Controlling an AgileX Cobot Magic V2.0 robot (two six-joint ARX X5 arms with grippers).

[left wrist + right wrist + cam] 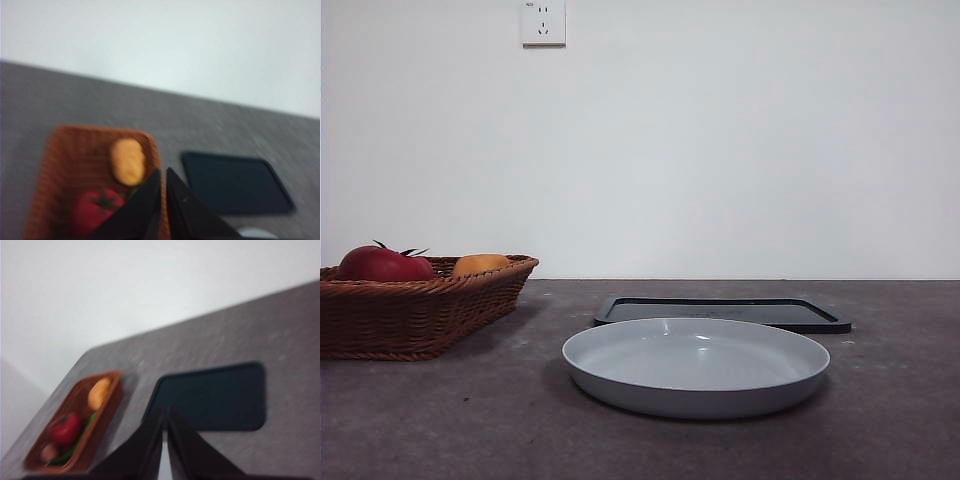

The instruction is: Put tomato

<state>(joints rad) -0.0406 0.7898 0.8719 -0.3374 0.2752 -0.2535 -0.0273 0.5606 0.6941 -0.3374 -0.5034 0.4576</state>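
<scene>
The left gripper (163, 175), clenched on nothing, is high up, short of the brown wicker basket (60, 170) (glossy red tomato (92, 210) inside); the right gripper (164, 414), likewise clenched, is moving.

Wicker basket (410, 320), grey plate (696, 365), black tray (722, 313).

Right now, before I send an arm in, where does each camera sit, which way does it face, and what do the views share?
Front view: low, at table height, looking level across the grey plate to the wall; no arm shows.
Left wrist view: high, short of the wicker basket, looking forward over the tomato; left pincer shut.
Right wrist view: high, looking across the black tray to the basket; right pincer shut.
Shared: all three show basket, tomato, tray.
</scene>
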